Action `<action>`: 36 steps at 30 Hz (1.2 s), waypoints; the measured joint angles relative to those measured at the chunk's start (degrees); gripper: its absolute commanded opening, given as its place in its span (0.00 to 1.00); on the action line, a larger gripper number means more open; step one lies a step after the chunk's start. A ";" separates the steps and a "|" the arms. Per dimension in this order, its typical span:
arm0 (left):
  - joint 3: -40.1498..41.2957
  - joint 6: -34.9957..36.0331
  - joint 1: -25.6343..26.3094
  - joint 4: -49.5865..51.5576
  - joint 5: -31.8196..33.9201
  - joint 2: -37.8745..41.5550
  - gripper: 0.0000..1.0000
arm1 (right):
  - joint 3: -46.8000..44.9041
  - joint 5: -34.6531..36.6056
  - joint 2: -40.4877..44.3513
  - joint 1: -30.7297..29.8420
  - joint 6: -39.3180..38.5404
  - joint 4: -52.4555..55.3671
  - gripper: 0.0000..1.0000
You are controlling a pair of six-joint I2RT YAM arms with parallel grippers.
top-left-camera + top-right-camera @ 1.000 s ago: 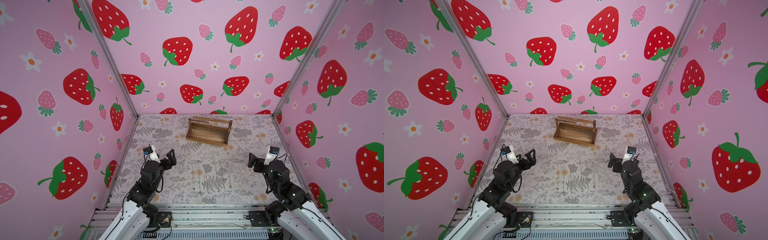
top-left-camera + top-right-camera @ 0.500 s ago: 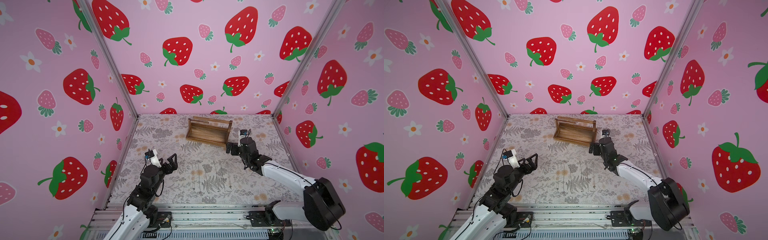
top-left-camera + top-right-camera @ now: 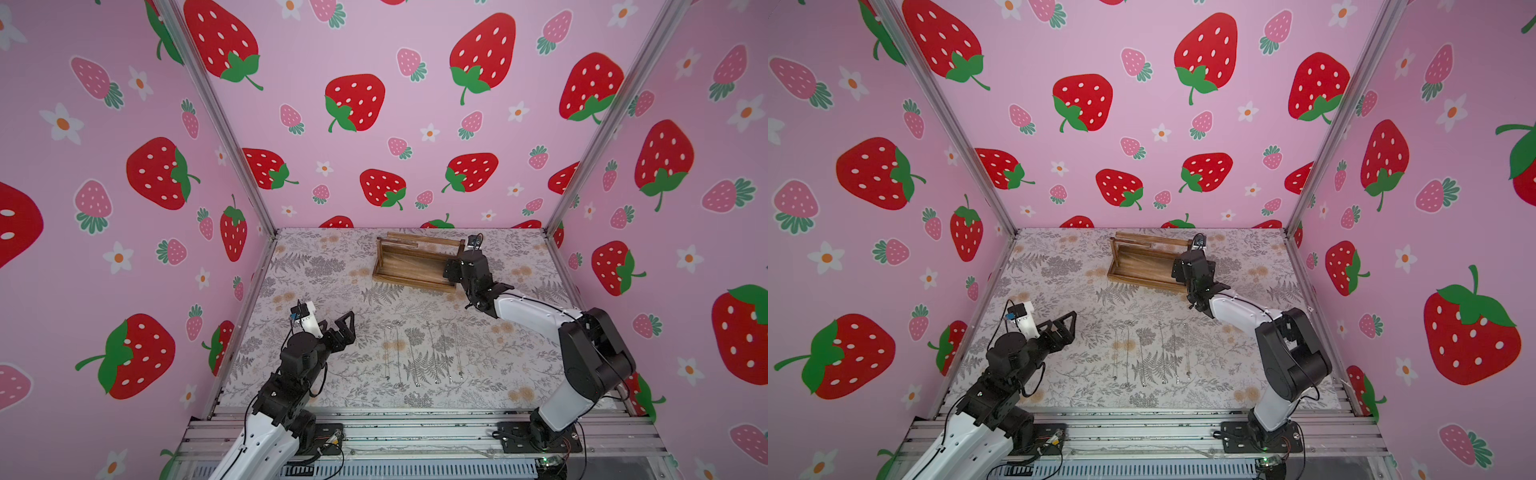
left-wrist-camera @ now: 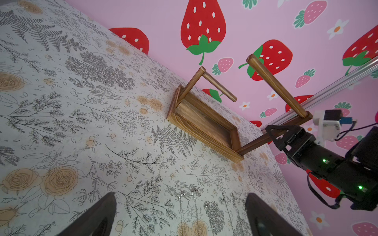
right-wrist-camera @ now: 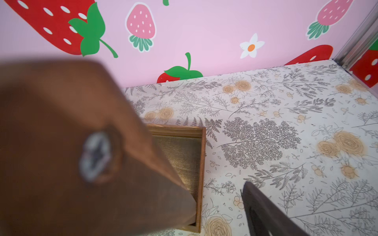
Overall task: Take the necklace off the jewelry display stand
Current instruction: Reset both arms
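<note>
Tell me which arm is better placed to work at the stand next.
Right, likely. The right tool sits open at an end post of the stand. The left tool hangs open over the near left part of the table, well away from the stand.

Three pink walls box the table (image 3: pixel 332 257) in: back wall (image 3: pixel 415 166), L wall (image 3: pixel 104 257), R wall (image 3: pixel 698 257). All printed w/ big red strawberries, small pink ones & white flowers w/ orange centres. Silver alu. posts (image 3: pixel 219 124) run up both back corners. Table top is pale, covered w/ a print of grey ferns, leafy sprigs & tan roses. Along the near edge, bare alu. rails (image 3: pixel 415 432) run across, w/ a slotted vent strip (image 3: pixel 415 471) below. Light is soft & even, shadows faint.
</note>
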State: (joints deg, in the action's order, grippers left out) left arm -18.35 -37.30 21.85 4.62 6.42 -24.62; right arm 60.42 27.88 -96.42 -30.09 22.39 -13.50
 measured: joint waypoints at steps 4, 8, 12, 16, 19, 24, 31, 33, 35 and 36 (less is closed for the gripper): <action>0.00 0.02 0.00 0.46 -0.02 0.81 0.99 | 0.55 0.42 -1.29 2.56 0.76 0.70 0.86; -0.02 0.17 0.00 0.46 -0.09 -0.04 0.99 | 1.36 -1.27 -2.69 6.03 1.46 1.20 0.86; -0.24 0.63 0.00 0.48 -0.42 -1.90 0.99 | 2.40 -3.06 -3.45 8.09 1.97 1.31 0.86; -0.50 1.14 0.00 0.39 -0.48 -2.82 0.99 | 2.38 -5.75 -3.52 8.50 2.05 1.11 0.86; -0.55 1.29 0.00 0.37 -0.48 -2.95 0.99 | 1.92 -8.74 -3.50 8.50 2.14 0.00 0.89; -0.55 1.31 0.00 0.31 -0.46 -3.32 0.99 | -2.34 -14.49 -0.94 8.50 3.41 -1.73 0.86; -0.55 1.97 0.00 0.28 -0.35 -4.09 0.99 | -12.57 -19.63 10.99 7.93 4.68 -2.14 0.99; -0.55 2.19 0.00 0.26 0.48 -3.76 0.99 | -16.02 -20.22 15.21 7.85 4.50 -2.60 0.99; -0.55 2.47 -0.04 -0.13 2.14 -3.72 0.99 | -19.89 -20.33 20.00 7.85 4.15 -2.40 0.99; -0.55 2.62 -0.07 -0.37 3.43 -4.24 0.99 | -21.90 -20.26 22.75 7.85 3.74 -1.92 0.99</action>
State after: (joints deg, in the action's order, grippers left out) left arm -18.90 -34.68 21.78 4.25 9.85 -28.86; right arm 38.52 7.62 -73.67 -22.24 26.13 -15.42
